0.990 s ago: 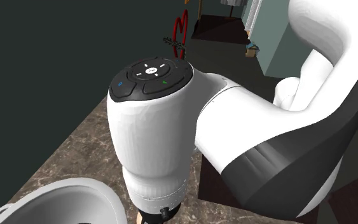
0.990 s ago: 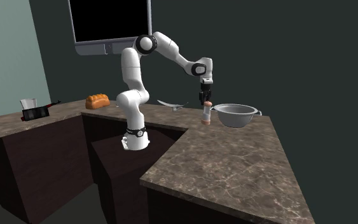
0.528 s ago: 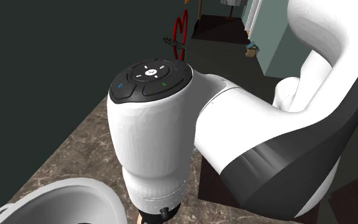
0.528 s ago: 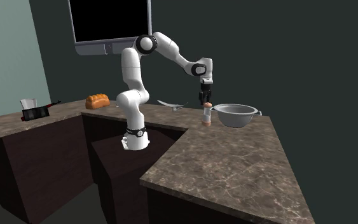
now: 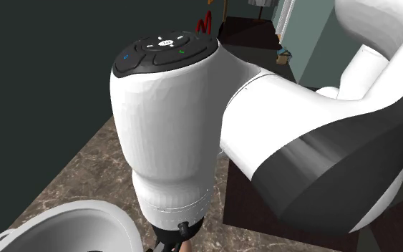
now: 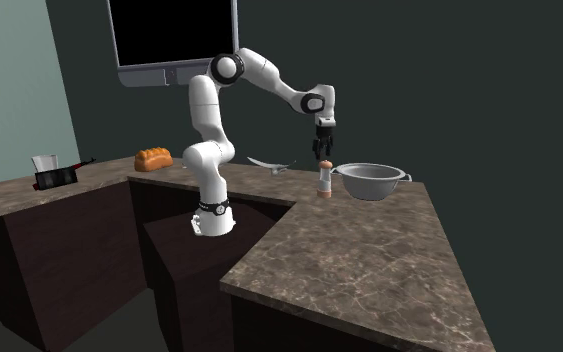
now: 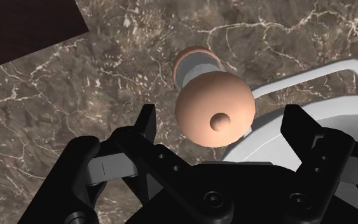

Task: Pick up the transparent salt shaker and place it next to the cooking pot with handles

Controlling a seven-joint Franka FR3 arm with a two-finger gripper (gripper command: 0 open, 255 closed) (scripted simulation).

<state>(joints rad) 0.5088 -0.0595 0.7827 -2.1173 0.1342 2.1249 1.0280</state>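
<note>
My gripper (image 7: 222, 129) hangs open over the salt shaker (image 7: 212, 105) — fingers (image 7: 147, 129) clear of it. It stands upright just beside the pot (image 7: 343, 108)

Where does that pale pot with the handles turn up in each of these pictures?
Shoulder view: the pot is at the lower left corner, cut off by the edge.
Second exterior view: the pot stands right of centre, beside the shaker.
Wrist view: the pot lies next to the peach-capped shaker.
Shared landmark: the brown marbled countertop it stands on.
</note>
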